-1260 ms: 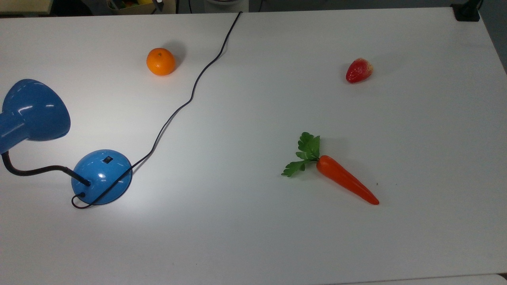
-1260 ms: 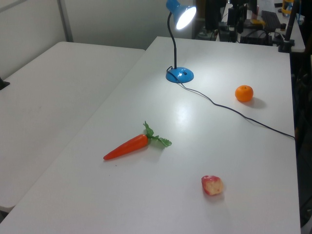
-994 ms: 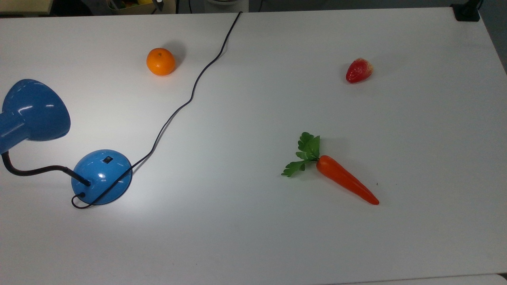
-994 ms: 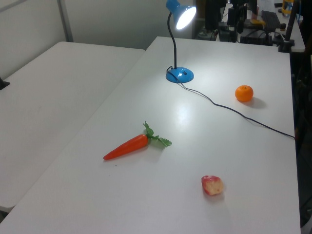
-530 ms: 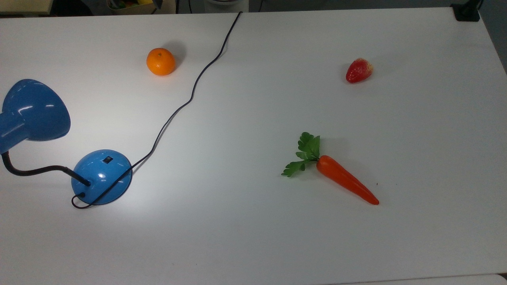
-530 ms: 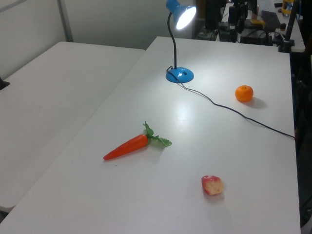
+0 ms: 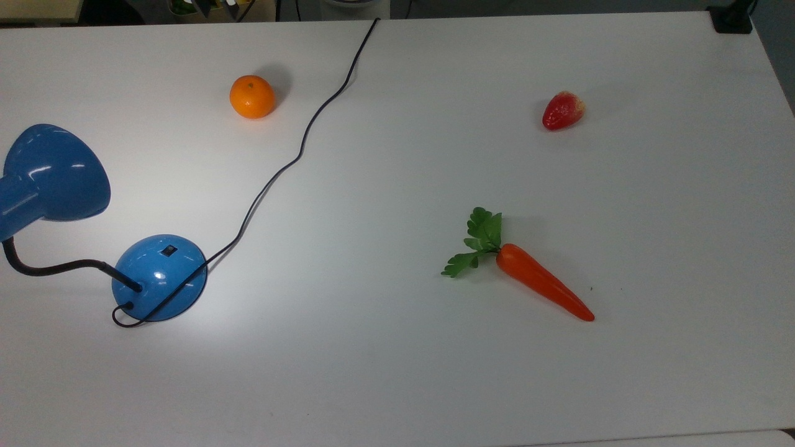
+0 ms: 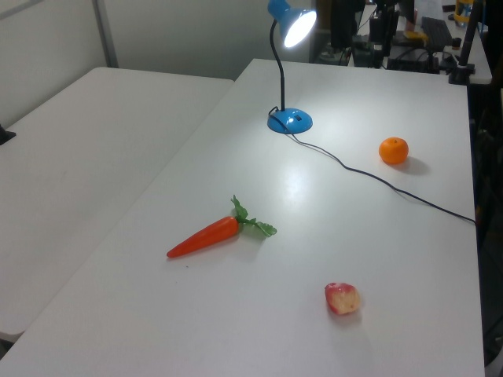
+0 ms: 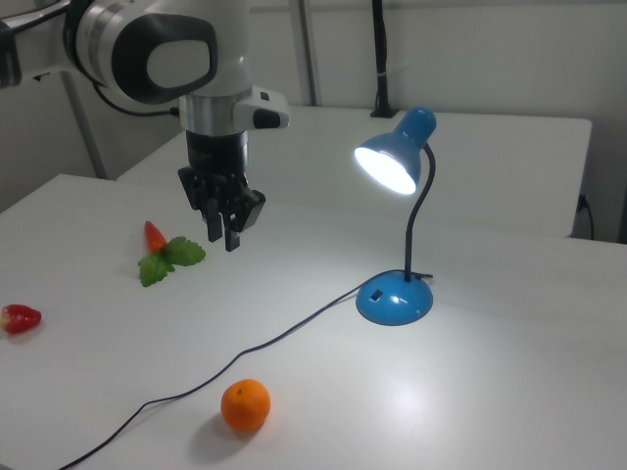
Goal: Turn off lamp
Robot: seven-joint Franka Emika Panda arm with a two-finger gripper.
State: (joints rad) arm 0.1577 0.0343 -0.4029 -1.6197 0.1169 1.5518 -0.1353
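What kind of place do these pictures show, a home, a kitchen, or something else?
Most likely a robotics lab. A robot arm hangs over a plain white table set with a lit blue lamp and toy-like food: a carrot, an orange and a strawberry.

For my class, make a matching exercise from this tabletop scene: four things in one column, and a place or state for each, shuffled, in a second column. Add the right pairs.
Things
1. lamp
2. orange
3. carrot
4. gripper

Places or states
A. lies flat with green leaves at one end
B. hangs above the table, holding nothing
C. lit, shade shining down on the table
D. sits beside the black cord, apart from it

Pairs: 1-C, 2-D, 3-A, 4-B
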